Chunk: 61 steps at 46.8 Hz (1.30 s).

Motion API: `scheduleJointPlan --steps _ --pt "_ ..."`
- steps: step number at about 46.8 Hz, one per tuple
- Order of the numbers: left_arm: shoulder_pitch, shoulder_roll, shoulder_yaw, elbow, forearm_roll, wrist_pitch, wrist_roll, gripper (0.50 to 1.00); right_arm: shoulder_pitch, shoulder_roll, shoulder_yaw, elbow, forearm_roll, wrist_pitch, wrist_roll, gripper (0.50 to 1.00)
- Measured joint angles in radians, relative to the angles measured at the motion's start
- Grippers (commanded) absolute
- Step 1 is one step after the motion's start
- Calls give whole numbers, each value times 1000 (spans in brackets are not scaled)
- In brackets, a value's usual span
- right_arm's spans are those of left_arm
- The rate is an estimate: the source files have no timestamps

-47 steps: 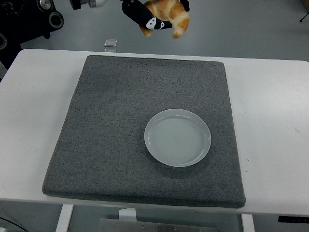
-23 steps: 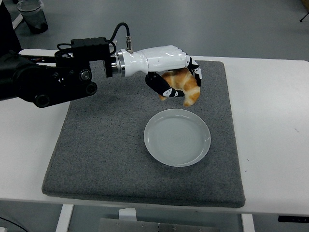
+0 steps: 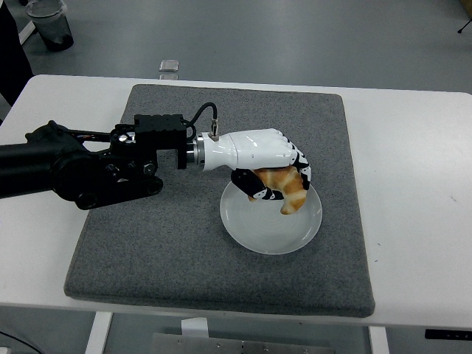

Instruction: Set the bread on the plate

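Note:
My left hand [image 3: 276, 181], white with black fingers, is shut on a golden-brown croissant [image 3: 289, 190]. It holds the bread just over the upper part of the pale round plate [image 3: 274, 232], which sits on the grey mat [image 3: 169, 243]. The croissant's lower tip hangs down over the plate; I cannot tell if it touches. The left arm [image 3: 81, 169] reaches in from the left edge over the mat. The right arm is out of view.
The grey mat covers most of the white table [image 3: 413, 184]. A small metal object [image 3: 169, 66] lies just beyond the table's far edge. A dark bin [image 3: 50, 22] stands on the floor at the top left.
The left hand has come down and towards me with the croissant, from high above the far edge to just over the plate.

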Motion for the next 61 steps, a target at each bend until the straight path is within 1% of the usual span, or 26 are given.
scheduleJointPlan --steps 16,31,58,59,60,61 --pt "76 -35 -1 64 43 13 -2 500 0 0 0 0 1 0 0 930" --pt "82 -83 -3 128 33 14 -3 500 0 0 0 0 1 1 0 930" --pt "117 -91 -6 157 19 15 -2 500 0 0 0 0 1 0 0 932" --pt "117 -91 -6 157 16 15 -2 503 0 0 0 0 1 0 0 930" --pt "117 -91 -6 157 14 15 -2 529 0 0 0 0 1 0 0 930" --pt "117 -91 -6 157 12 15 -2 544 0 0 0 0 1 0 0 932"
